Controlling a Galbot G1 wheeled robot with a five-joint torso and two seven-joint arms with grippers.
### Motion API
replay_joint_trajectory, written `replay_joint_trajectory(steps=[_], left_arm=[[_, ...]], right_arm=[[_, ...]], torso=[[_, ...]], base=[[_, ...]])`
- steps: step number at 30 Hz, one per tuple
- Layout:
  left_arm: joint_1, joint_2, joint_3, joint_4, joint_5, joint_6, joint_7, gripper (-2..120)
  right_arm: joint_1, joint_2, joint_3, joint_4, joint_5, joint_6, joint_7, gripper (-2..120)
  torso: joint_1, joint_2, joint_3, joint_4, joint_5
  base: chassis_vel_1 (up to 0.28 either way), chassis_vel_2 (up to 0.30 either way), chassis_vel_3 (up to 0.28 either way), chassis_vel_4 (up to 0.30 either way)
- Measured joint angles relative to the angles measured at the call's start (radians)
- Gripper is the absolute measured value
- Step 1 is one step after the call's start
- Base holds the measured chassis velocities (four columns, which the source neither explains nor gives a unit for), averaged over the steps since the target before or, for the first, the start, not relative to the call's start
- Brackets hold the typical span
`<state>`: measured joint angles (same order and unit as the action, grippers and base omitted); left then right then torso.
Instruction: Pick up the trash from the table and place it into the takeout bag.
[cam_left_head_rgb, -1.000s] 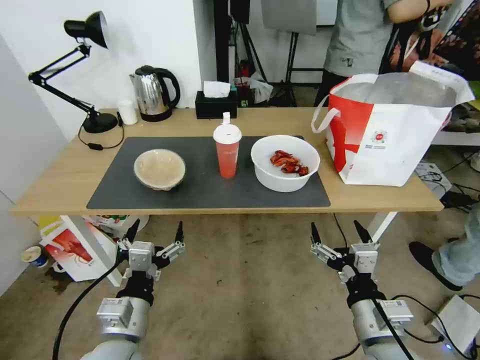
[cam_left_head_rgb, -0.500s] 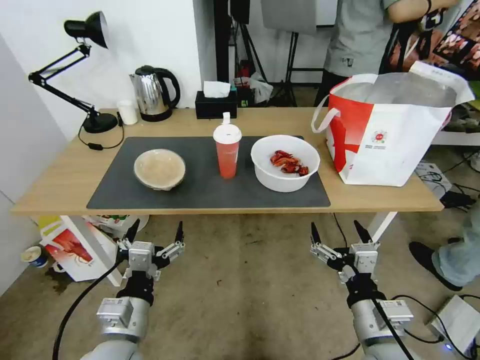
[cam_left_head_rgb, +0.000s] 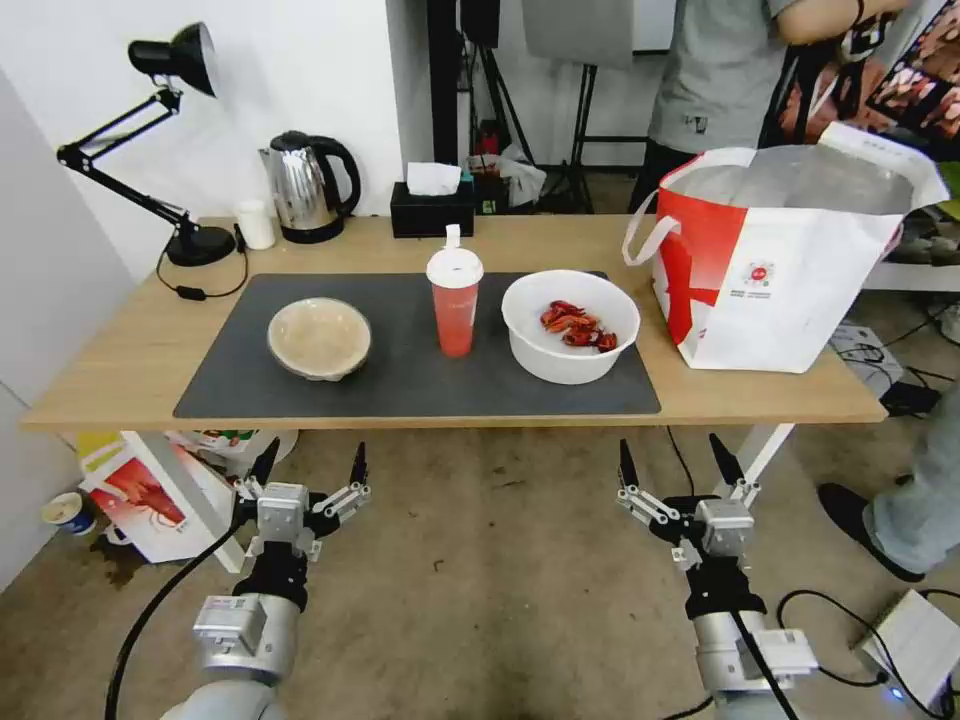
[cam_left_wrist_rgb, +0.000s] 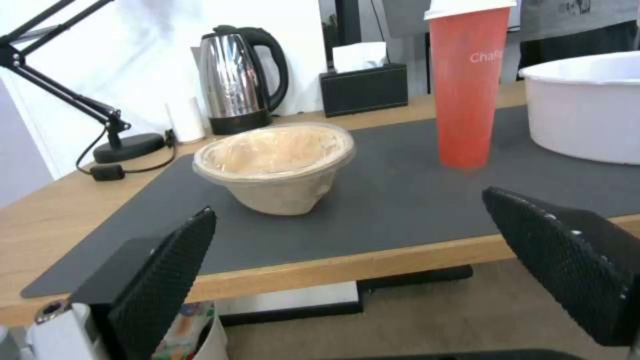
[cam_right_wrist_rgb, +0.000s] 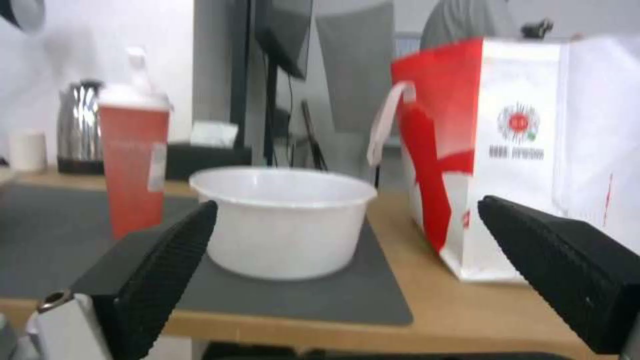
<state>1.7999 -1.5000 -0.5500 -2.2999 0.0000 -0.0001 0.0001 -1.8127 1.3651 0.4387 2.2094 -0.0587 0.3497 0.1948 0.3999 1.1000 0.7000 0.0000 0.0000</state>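
Since the white plastic bowl (cam_left_head_rgb: 570, 325) with crayfish scraps (cam_left_head_rgb: 577, 326) sits on the grey mat (cam_left_head_rgb: 420, 385) beside the takeout bag (cam_left_head_rgb: 780, 265), it likely handles light, thin-walled, flexible: pinch the rim. Right gripper (cam_left_head_rgb: 672, 468) and left gripper (cam_left_head_rgb: 310, 468) hang in front of the table (cam_left_head_rgb: 120, 370), jaws spread, empty.

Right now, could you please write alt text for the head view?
Beige bowl, red cup and white crayfish bowl stand in a row on the table's grey mat, takeout bag at the right end. Both open end effectors, left and right, hover in front of the near edge.
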Motion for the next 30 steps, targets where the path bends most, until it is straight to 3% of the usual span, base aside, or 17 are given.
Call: replay_joint_trajectory(steps=[6, 8, 15, 30], left_arm=[[0.0, 0.0, 0.0, 0.0, 0.0, 0.0, 0.0, 100], [0.0, 0.0, 0.0, 0.0, 0.0, 0.0, 0.0, 100], [0.0, 0.0, 0.0, 0.0, 0.0, 0.0, 0.0, 100], [0.0, 0.0, 0.0, 0.0, 0.0, 0.0, 0.0, 100]], right_arm=[[-0.014, -0.063, -0.069, -0.02, -0.054, 0.168, 0.077, 100], [-0.017, -0.067, -0.082, -0.002, -0.068, 0.181, 0.076, 100], [-0.027, -0.084, -0.109, 0.083, -0.078, 0.117, 0.051, 100], [0.016, -0.107, -0.117, 0.133, -0.036, -0.009, 0.01, 100]], torso=[[0.0, 0.0, 0.0, 0.0, 0.0002], [0.0, 0.0, 0.0, -0.0001, 0.0004], [0.0, 0.0, 0.0, -0.0001, -0.0001], [0.0, 0.0, 0.0, 0.0, 0.0]], base=[[0.0, 0.0, 0.0, 0.0], [0.0, 0.0, 0.0, 0.0], [0.0, 0.0, 0.0, 0.0], [0.0, 0.0, 0.0, 0.0]])
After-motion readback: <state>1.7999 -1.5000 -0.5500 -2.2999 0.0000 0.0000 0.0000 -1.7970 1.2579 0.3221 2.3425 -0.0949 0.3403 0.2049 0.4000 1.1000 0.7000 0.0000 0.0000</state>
